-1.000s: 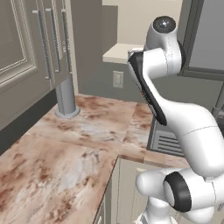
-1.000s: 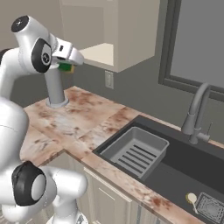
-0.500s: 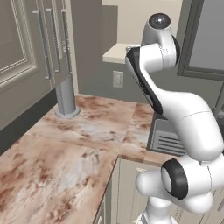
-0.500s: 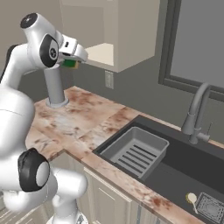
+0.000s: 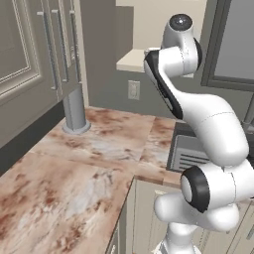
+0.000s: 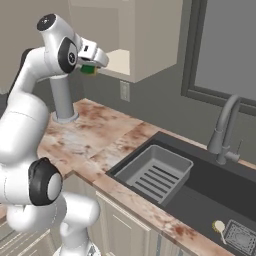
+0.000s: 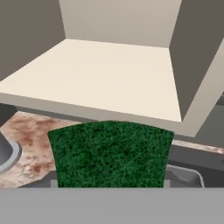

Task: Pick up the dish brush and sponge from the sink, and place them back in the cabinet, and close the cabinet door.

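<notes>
My gripper (image 6: 91,66) is raised just in front of the open cabinet (image 6: 131,56) and is shut on the sponge (image 6: 89,69). In the hand view the sponge's dark green top (image 7: 109,153) hides the fingertips. The cabinet's pale cream shelf (image 7: 100,78) lies just beyond and slightly above it. The dish brush (image 6: 218,227), with its cream rounded end, lies on the floor of the black sink (image 6: 210,182) near the front right corner. Taupe doors with long grey bar handles (image 5: 47,49) hang at the left of the left base view; which one is the cabinet door I cannot tell.
A grey ribbed drainer tray (image 6: 155,173) sits in the sink's left half, and the arched faucet (image 6: 225,131) stands behind the basin. A grey cylinder (image 5: 75,111) stands on the marbled counter (image 5: 74,168) below the cabinet. A wall socket (image 5: 132,90) is on the back wall.
The arm has carried the sponge up and to the right, closer to the cabinet's open front. The base has not moved.
</notes>
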Controlling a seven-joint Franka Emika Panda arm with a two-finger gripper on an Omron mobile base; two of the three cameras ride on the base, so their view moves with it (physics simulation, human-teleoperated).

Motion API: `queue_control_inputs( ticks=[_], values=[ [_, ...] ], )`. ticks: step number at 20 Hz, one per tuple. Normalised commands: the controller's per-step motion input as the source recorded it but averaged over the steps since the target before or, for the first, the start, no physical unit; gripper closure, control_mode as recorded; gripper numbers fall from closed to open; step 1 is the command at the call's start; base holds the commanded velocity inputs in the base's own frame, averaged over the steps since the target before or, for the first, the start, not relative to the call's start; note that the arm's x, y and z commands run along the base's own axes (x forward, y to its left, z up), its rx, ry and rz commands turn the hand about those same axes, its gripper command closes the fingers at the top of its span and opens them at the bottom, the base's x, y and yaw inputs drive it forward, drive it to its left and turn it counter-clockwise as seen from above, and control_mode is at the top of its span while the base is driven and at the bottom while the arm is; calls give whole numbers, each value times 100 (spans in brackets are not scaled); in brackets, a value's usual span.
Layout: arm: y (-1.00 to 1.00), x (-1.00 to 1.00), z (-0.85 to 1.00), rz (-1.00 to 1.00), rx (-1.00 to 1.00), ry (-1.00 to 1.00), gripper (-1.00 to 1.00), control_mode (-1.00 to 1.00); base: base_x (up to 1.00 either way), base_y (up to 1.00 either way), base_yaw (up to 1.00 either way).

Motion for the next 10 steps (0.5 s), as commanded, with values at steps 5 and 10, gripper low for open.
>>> queue_control_inputs(
  ticks=[5, 10],
  values=[
    [-10, 23, 0, 0, 0, -3, 100, -100, 0, 0, 0],
    [-5, 26, 0, 0, -1, -4, 100, -100, 0, 0, 0]
  ],
)
